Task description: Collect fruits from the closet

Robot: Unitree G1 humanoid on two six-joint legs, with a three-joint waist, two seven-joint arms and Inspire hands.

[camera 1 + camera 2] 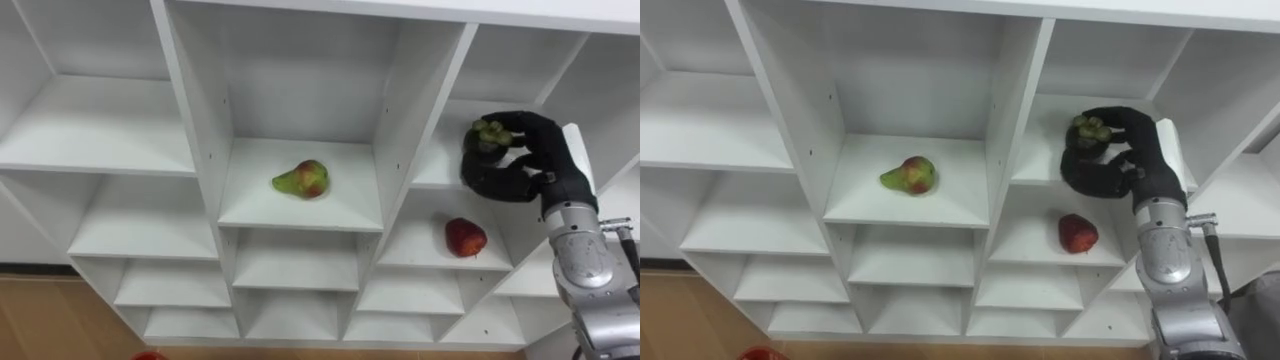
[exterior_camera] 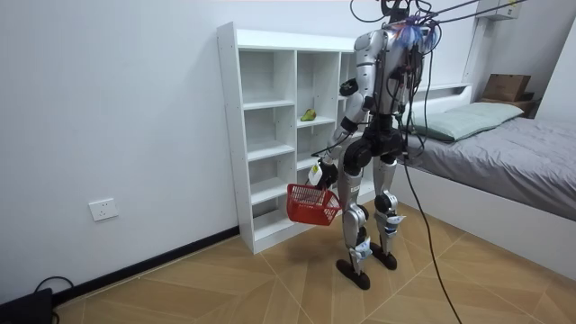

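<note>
On the upper shelf of the closet's (image 1: 400, 150) right column, the right hand (image 1: 530, 165) is curled round a dark fruit (image 1: 488, 135) with a green top; the fruit lies at the shelf's front, so the way out looks straight back toward the robot; the basket (image 2: 312, 205) hangs low from the left hand (image 2: 320, 171), closed on its handle, across the body; a pear (image 1: 302, 179) and an apple (image 1: 465, 237) remain shelved
</note>
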